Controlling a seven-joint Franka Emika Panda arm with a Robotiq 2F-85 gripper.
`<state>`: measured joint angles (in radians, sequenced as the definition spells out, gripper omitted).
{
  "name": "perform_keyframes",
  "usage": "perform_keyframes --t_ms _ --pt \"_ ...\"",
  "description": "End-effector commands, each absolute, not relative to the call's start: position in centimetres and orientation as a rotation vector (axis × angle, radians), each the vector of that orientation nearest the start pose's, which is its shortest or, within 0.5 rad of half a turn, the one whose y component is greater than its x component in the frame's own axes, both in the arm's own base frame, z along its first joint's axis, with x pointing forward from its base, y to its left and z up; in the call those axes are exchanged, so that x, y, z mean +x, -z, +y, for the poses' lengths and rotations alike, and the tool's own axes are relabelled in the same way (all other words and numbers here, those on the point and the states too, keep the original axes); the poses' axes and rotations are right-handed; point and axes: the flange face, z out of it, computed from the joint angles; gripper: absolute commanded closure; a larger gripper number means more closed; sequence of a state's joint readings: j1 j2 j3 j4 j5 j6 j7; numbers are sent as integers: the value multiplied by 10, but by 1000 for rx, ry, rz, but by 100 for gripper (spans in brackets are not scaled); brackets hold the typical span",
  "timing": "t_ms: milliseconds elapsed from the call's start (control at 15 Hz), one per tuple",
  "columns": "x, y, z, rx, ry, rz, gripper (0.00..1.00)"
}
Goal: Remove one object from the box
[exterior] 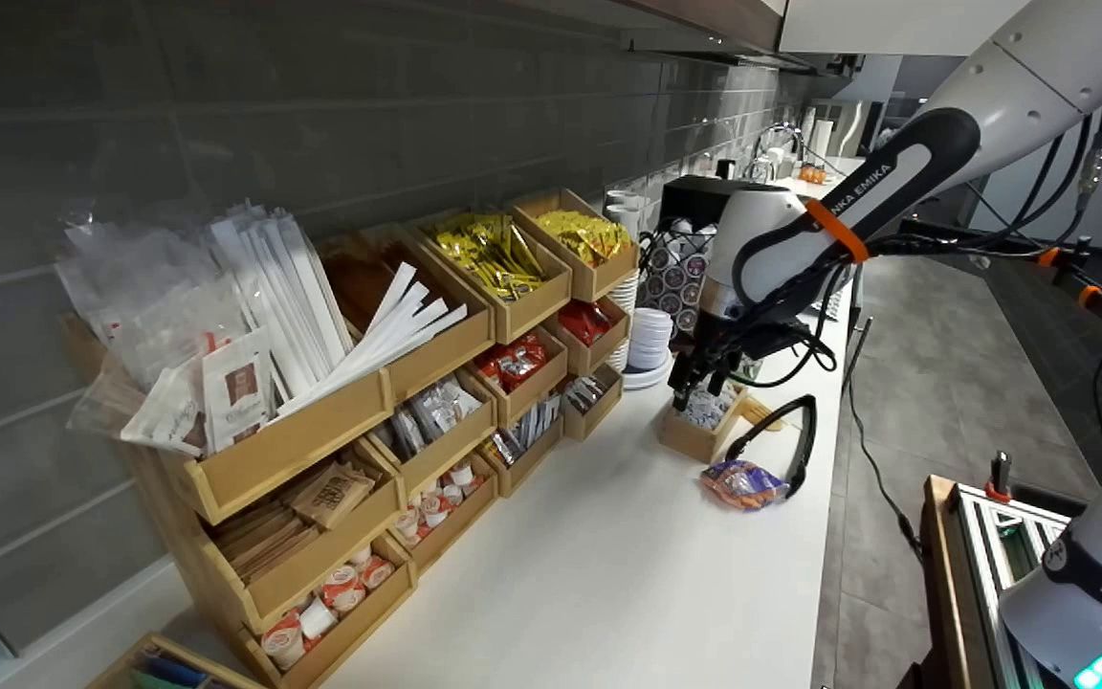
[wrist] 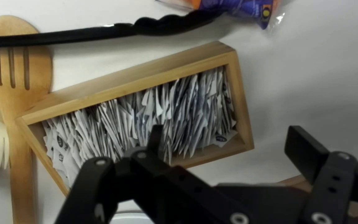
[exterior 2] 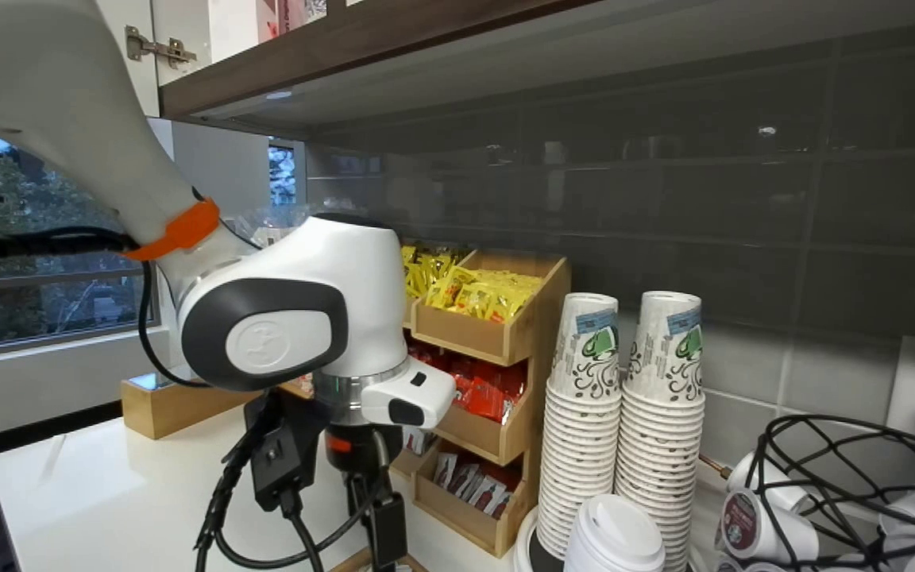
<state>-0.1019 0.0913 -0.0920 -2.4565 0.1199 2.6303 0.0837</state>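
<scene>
The box is a small tan open-topped box filled with white paper packets standing in rows. It stands on the white counter in an exterior view; only a bit of its rim shows in an exterior view. My gripper is open and empty, with its fingers wide apart. In the wrist view one finger overlaps the packets and the other lies past the box's end, over bare counter. In an exterior view the gripper points down, right above or at the box; the exact height is unclear.
A purple-orange snack bag and black tongs lie beside the box. A wooden fork touches or nearly touches its end. A tiered wooden rack, cup stacks and white lids stand along the wall.
</scene>
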Motion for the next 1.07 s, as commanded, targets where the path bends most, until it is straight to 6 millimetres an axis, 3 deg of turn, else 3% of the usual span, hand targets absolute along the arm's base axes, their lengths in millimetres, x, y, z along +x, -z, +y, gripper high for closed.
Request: perform_keyframes --t_ms 0,400,1000 --pt "487 -259 -105 -3059 113 547 0" --pt "485 -253 -114 -3090 71 542 0" --pt "479 -259 -118 -3109 10 559 1"
